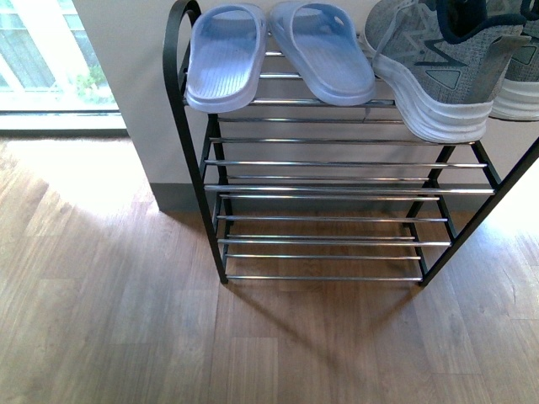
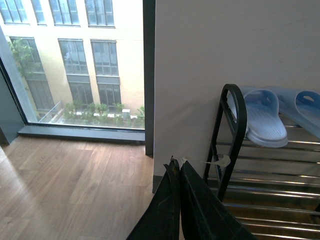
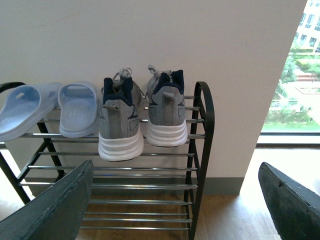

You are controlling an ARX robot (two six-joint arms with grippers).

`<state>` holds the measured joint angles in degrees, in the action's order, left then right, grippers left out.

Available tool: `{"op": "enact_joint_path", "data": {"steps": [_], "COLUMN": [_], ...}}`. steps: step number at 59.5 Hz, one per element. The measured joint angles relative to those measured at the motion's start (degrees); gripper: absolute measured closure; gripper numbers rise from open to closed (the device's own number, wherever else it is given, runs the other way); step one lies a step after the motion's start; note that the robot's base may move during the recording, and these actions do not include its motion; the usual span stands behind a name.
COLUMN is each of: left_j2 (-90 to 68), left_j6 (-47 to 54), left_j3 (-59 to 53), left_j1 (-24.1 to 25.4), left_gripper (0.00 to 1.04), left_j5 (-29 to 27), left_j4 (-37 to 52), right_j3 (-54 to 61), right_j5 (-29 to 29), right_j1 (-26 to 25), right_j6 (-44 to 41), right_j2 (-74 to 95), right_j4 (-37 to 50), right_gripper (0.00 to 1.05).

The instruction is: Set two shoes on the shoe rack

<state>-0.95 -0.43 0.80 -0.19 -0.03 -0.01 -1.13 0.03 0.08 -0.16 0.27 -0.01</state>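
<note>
Sneakers (image 3: 142, 117) already up on the rack's (image 3: 202, 150) top tier beside the slides (image 3: 47, 107), heels out past the front bar, so a nudge could tip them off. Nearest, right end effector (image 3: 175, 200) spread wide and empty, left end effector (image 2: 179, 172) pressed together, holding nothing. Farther back, wall behind the rack; risk of clipping a heel or the frame during any withdrawal.
</note>
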Motion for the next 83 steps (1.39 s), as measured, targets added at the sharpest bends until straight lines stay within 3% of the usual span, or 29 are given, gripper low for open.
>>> {"op": "enact_joint_path", "data": {"steps": [2, 19, 27, 83], "left_j2": [0.02, 0.04, 0.07, 0.07], "left_j6": [0.00, 0.00, 0.02, 0.13], "left_j3": [0.00, 0.02, 0.00, 0.02], "left_j1": [0.00, 0.00, 0.00, 0.00], "left_gripper": [1.03, 0.30, 0.08, 0.09], "left_j5": [0.02, 0.02, -0.02, 0.02], "left_j4": [0.00, 0.00, 0.00, 0.00], "right_j3": [0.00, 0.00, 0.00, 0.00], "right_j5": [-0.02, 0.07, -0.09, 0.09], "right_j1": [0.00, 0.00, 0.00, 0.00], "right_j6": [0.00, 0.00, -0.02, 0.00], "right_j2": [-0.02, 0.00, 0.00, -0.02], "right_j4": [0.00, 0.00, 0.00, -0.02], "right_gripper": [0.09, 0.09, 0.09, 0.09]}}
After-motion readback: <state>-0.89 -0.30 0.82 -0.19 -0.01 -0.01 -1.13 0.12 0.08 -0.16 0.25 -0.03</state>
